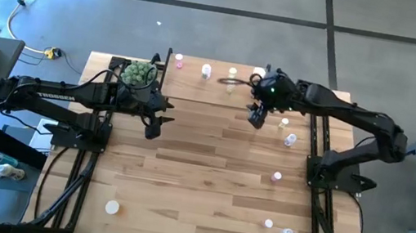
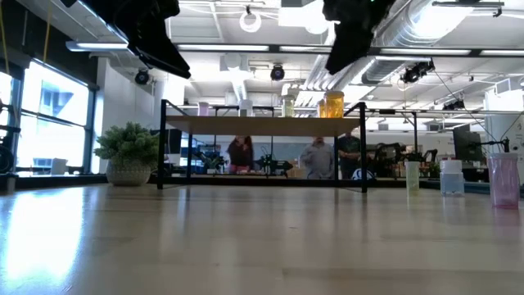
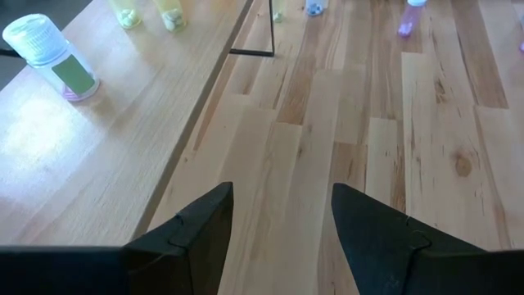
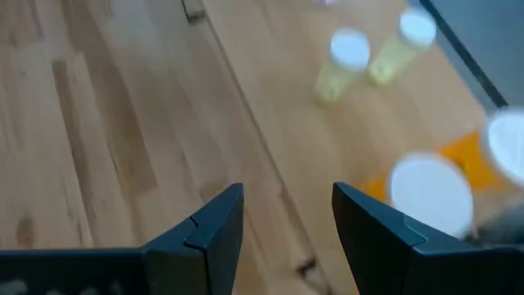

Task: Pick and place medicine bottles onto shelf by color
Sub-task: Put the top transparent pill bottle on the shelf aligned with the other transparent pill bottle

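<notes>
Nearest the lens in the right wrist view: the right end effector [image 4: 286, 229], fingers spread with nothing between them, hanging over the near edge of the shelf [image 4: 270, 106]. Just beyond its fingertips stand two orange bottles [image 4: 430, 192], white caps up, and farther along the shelf top two yellow-green bottles [image 4: 342, 61]. From above, this end effector [image 1: 257, 117] sits at the shelf's right end.

Left end effector [image 3: 282, 233]: fingers likewise apart and empty, poised above the worktop [image 3: 385, 147] just beside the shelf's front edge. A pink bottle [image 3: 51, 57] with a green label stands on the shelf ahead of it. The potted plant [image 1: 139, 73] is beside this arm.

Loose bottles on the worktop: several along the right side [image 1: 277, 176] and one at the near left [image 1: 112, 207].

Judgement: between placements. Shelf part-filled, both arms unloaded, sorting well short of complete. Next move calls for the right arm to swing out to the right-side bottles, descend upright over a cap, and close; tiny bottles may tip if approached off-centre.
</notes>
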`<state>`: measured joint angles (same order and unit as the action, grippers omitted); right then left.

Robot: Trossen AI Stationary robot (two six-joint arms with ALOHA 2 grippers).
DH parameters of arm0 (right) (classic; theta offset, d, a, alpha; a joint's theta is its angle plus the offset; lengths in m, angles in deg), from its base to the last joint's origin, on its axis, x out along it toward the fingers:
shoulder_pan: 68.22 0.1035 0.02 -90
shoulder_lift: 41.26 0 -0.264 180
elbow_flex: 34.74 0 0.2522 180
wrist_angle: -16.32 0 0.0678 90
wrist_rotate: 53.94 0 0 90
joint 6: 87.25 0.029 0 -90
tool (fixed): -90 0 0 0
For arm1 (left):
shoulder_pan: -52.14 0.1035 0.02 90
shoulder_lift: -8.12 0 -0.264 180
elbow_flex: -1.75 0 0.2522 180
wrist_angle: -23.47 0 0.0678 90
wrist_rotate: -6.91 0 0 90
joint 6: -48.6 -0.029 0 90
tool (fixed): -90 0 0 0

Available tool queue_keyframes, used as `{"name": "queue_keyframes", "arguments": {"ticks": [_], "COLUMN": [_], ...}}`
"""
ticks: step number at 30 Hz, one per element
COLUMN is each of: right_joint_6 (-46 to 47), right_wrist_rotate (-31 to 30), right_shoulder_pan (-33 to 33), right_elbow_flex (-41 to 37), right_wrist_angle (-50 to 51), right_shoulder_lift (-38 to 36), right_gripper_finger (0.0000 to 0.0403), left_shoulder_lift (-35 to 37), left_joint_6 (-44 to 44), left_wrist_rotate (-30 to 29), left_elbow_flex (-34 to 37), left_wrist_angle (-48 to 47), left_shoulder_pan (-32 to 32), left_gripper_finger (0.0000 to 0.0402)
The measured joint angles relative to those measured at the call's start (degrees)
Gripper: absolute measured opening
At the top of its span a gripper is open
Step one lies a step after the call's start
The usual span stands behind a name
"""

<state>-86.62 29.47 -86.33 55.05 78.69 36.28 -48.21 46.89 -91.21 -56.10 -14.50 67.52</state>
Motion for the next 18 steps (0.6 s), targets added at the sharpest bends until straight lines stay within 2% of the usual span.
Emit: {"name": "queue_keyframes", "arguments": {"ticks": [7,11,18], "right_joint_6": [9.31,12.34,23.15], "right_wrist_rotate": [-9.67,-17.42,-17.57], "right_shoulder_pan": [7.38,11.36,15.42], "right_elbow_flex": [-0.02,-5.68,-18.05], "right_wrist_angle": [9.20,9.01,4.70], "right_shoulder_lift": [-0.92,-2.11,-7.32], "right_gripper_finger": [0.0179,0.0179,0.0179], "left_shoulder_lift": [0.00,0.00,-0.01], "left_joint_6": [0.00,0.00,0.00], "left_wrist_rotate": [-0.01,-0.01,-0.04], "left_elbow_flex": [0.00,0.00,0.00], "left_wrist_angle": [-0.19,-0.41,-0.38], "left_shoulder_pan": [0.00,0.00,0.00], "left_gripper_finger": [0.0200,0.0200,0.0200]}}
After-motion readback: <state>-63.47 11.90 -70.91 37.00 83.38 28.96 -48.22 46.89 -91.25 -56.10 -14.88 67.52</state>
